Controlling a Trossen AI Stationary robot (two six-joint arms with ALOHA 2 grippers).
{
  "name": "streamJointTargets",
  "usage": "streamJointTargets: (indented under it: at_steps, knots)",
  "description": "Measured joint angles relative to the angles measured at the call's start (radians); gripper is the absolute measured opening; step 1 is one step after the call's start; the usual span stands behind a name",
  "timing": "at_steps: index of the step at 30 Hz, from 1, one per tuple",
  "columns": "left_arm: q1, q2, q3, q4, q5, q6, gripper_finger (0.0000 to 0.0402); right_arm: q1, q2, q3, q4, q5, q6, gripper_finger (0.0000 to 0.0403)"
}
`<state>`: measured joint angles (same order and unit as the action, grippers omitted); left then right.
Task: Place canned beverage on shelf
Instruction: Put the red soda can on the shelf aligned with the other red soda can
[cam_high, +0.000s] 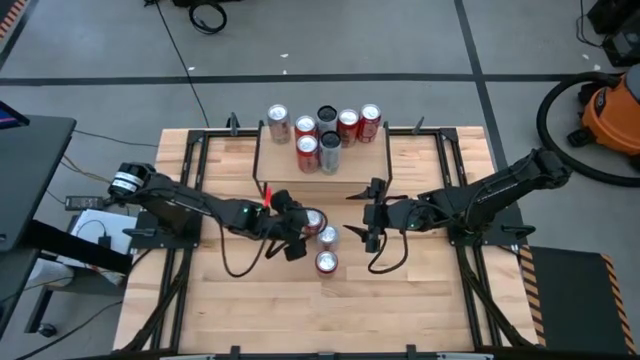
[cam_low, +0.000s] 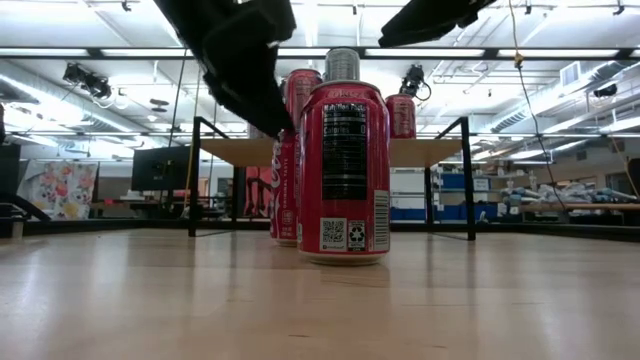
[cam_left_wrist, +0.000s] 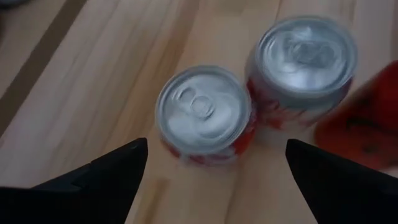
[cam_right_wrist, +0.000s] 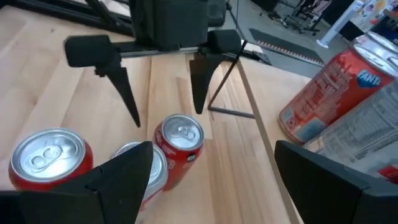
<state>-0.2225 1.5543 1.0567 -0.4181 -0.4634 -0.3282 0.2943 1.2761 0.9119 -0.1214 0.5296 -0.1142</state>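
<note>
1. While poised just above the can (cam_left_wrist: 204, 113), left end effector (cam_high: 297, 238) spread wide, empty.
2. Can upright, beside two more, near the shelf (cam_high: 322, 178).
3. Right end effector (cam_high: 372, 228) also apart, farther off.

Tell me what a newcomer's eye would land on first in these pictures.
First, the cluster of cans standing on the shelf at the table's far side. Next, two red cans and a silver one upright on the table in front of the shelf, with the left hand open above them. The right hand, also open, hovers just to their right, holding nothing.
</note>
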Motion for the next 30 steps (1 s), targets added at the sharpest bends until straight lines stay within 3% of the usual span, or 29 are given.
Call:
streamJointTargets:
  at_steps: [25,30]
  knots:
    - [0.08,0.122,-0.002,0.104,0.102,0.092,0.0393,0.0,0.0,-0.001,0.038,-0.034,-0.001,0.0347]
    - [0.086,0.139,-0.001,0.12,0.103,0.111,0.0372,0.0,0.0,-0.001,0.037,-0.034,-0.001,0.0347]
